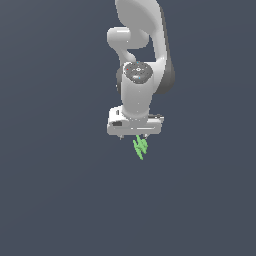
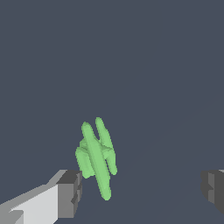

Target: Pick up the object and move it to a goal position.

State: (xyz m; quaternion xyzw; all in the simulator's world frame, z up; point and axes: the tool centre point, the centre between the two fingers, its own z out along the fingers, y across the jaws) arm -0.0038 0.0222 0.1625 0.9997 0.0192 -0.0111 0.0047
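Note:
The object [image 1: 140,147] is a small bright green spiky thing with zigzag edges. In the exterior view it shows just below the white gripper bar, toward that view's right end of the bar. My gripper [image 1: 132,136] hangs straight down over it from the white-grey arm. In the wrist view the object [image 2: 96,157] lies between the two dark grey fingers, close beside one finger [image 2: 70,192] and far from the other finger [image 2: 214,188]. The jaws stand wide apart, so my gripper [image 2: 142,189] is open. I cannot tell whether the near finger touches the object.
A plain dark grey-blue surface [image 1: 60,200] fills the whole scene. The arm's upper links [image 1: 142,45] rise behind the gripper in the exterior view.

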